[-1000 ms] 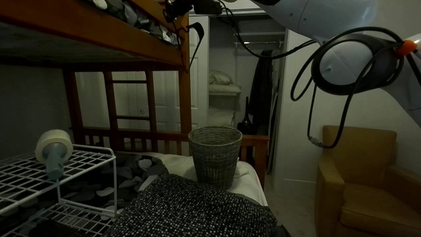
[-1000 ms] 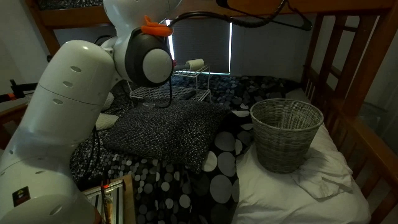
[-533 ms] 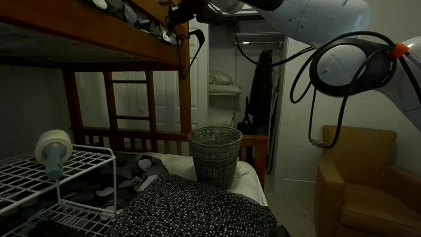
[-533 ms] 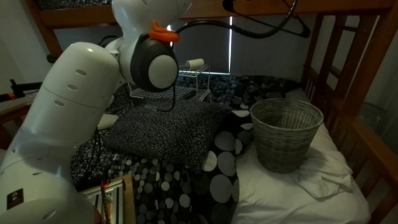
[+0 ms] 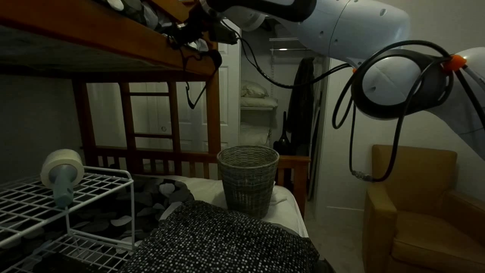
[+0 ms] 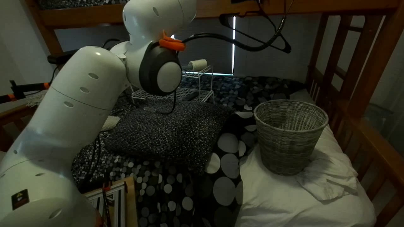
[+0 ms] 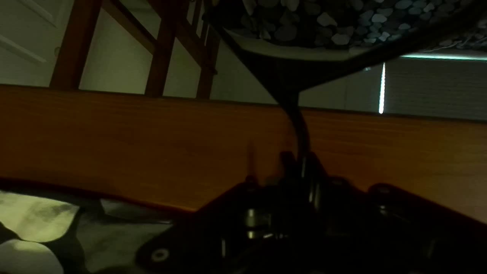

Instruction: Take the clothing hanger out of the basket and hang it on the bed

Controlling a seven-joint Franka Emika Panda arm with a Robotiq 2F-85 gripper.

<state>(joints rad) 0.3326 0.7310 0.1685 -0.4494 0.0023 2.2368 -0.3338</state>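
1. Hanger (image 7: 291, 76) and gripper (image 7: 300, 160): both lower and farther left than 1 second ago in an exterior view, now seen against the upper rail (image 7: 114, 140) of the bunk bed (image 5: 113, 34).
2. Jaws: closed on the hanger, pinching its thin curved neck, as the wrist view shows; the hook itself is too dark for me to trace.
3. Hanger's place: out of the basket (image 6: 288, 148), held in the air at the upper rail, near the end post (image 5: 213, 125); tilted, 1 end lower than the other, its lower part below the rail in both exterior views. Whether it touches the wood, I cannot tell from here.
4. Basket: grey, woven, upright on the white sheet (image 6: 274, 201) of the lower bunk, near the end rails.
5. Also on the lower bunk: a white wire rack (image 5: 132, 212) with 2 shelves, a roller (image 5: 62, 178) lying on the top shelf, and a dark speckled pillow (image 6: 170, 129) near the rack.
6. Robot arm (image 6: 82, 85): white, with a black cable (image 6: 252, 49) and an orange strap (image 6: 172, 44) at 1 joint.
7. Armchair (image 5: 415, 189): tan, on the floor, apart from the bunk bed.
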